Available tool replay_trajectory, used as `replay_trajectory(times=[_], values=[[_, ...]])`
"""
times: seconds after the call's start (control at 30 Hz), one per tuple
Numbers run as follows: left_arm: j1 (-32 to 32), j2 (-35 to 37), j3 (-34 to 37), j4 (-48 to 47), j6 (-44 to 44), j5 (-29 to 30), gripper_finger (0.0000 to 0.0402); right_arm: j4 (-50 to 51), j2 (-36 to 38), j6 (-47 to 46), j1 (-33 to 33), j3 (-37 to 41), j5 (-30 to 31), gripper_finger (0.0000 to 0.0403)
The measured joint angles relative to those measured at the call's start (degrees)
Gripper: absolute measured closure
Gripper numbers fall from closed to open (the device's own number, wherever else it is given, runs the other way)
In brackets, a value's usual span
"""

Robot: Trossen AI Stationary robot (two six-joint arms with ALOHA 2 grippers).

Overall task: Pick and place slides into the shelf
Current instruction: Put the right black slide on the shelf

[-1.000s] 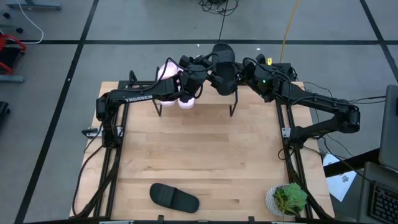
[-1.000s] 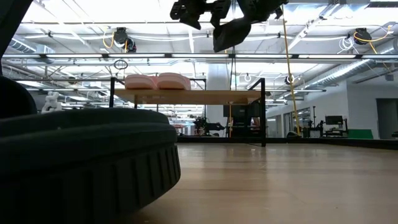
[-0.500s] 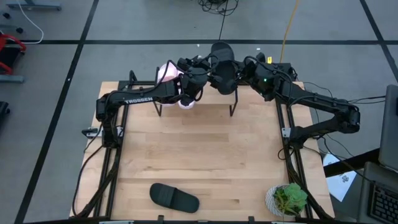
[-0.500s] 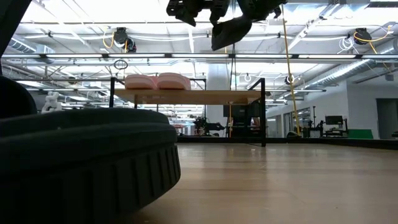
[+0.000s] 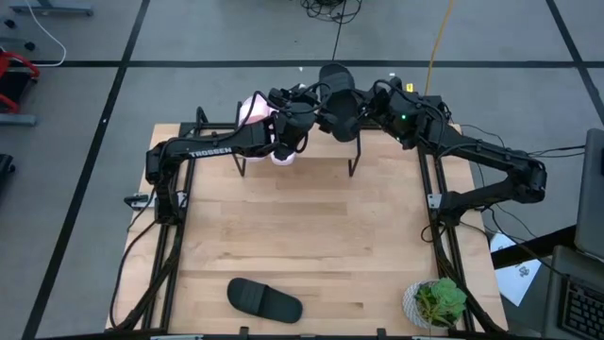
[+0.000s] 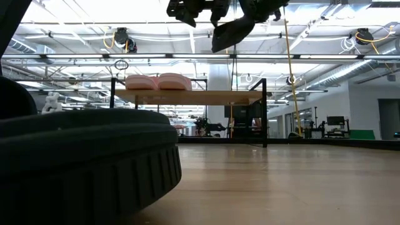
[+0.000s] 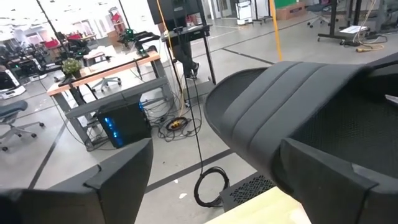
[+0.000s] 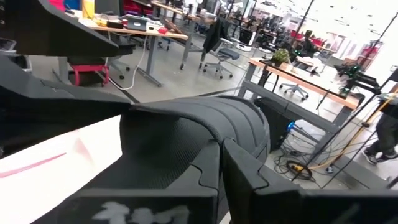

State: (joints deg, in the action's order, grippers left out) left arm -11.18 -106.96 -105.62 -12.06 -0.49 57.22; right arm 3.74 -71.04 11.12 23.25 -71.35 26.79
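Note:
My right gripper (image 5: 351, 111) is shut on a black slide (image 5: 336, 92) and holds it high above the shelf (image 6: 187, 97) at the table's far edge. The slide shows tilted at the top of the low view (image 6: 232, 28). My left gripper (image 5: 294, 121) is open just left of it, and the slide (image 7: 292, 106) fills the space by one of its fingers. Both pale pink slides (image 6: 157, 81) rest sole-down on the left half of the shelf's plank. The second black slide (image 5: 264, 299) lies flat near the table's near edge. My right gripper has the black slide by its side beside the ribbed strap (image 8: 214, 121), with one finger (image 8: 252, 177) against the outer edge. The other finger shows right beside the first. It is lifted clear and tilted above the shelf. My left gripper: I cannot tell whether it touches the slide.
A potted green plant (image 5: 436, 302) stands at the table's near right corner. The second black slide looms large in the low view's foreground (image 6: 81, 162). The right half of the shelf's plank (image 6: 231, 97) carries nothing.
My right gripper has carried the black slide a little toward the far edge, tipping it slightly. My left gripper has hardly moved. The pink slides and the slide on the table have stayed put.

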Motion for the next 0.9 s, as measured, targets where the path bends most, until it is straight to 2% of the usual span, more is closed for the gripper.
replay_trajectory(times=[0.23,0.5,0.57,0.67,0.9], values=[[0.0,0.04,0.0,-0.38,0.17,3.74,0.005,-2.46,-0.92,1.22,0.39,0.02,-0.03,0.0403],[0.41,0.09,-0.02,-4.74,0.94,5.37,0.005,-2.1,-1.02,1.73,1.5,0.04,0.2,0.0403],[0.76,0.11,-0.02,-6.7,4.05,3.19,0.005,-2.52,-1.03,1.15,2.31,0.04,2.22,0.0403],[2.02,0.11,-0.02,-9.05,6.76,0.23,0.005,-2.85,-1.01,0.59,3.94,0.04,1.72,0.0403],[5.14,0.11,-0.02,-14.18,7.34,-0.1,0.005,-2.74,-1.61,-1.58,5.82,0.04,-1.76,0.0403]])
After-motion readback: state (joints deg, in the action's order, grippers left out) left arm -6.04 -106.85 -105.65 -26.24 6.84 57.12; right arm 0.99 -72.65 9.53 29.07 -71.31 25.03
